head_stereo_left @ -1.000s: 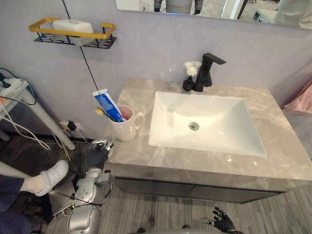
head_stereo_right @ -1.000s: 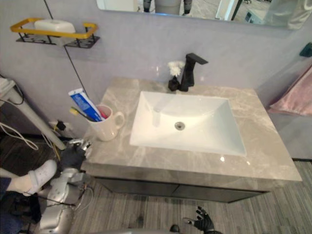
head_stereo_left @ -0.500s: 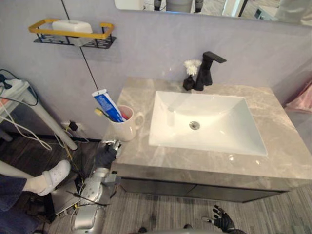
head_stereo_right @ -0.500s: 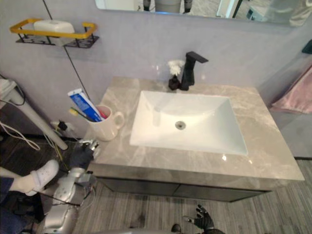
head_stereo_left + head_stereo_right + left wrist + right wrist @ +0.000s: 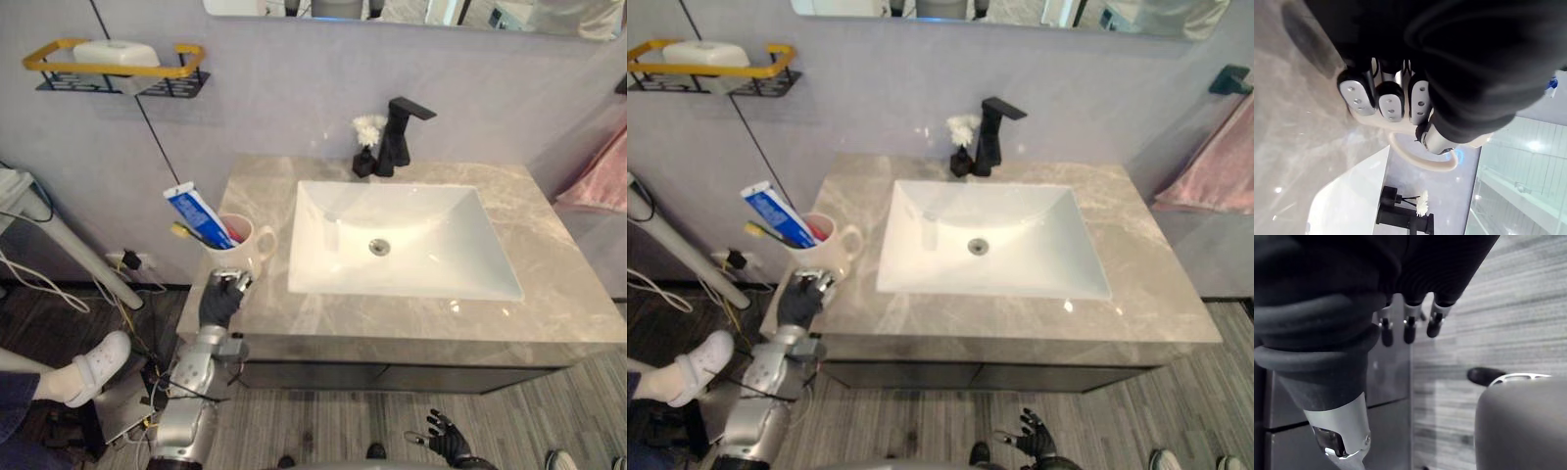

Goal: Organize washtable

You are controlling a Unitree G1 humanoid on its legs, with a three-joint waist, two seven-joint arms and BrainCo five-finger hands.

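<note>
L hand (image 5: 221,299) beside mug (image 5: 245,249), closed | R hand (image 5: 443,439) low, splayed

toothpaste tube (image 5: 199,215) bottom hidden inside mug (image 5: 243,245); pink towel (image 5: 1215,171) cut off at edge

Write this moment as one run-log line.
left hand: closed, by mug, contact unclear | mug: holds toothpaste, toothbrush | right hand: open, hanging low

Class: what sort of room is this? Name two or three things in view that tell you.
Probably a bathroom, or a mock-up of one: a white sink sunk in a grey stone-look counter, a black tap behind it, and a mug holding a toothpaste tube.
</note>
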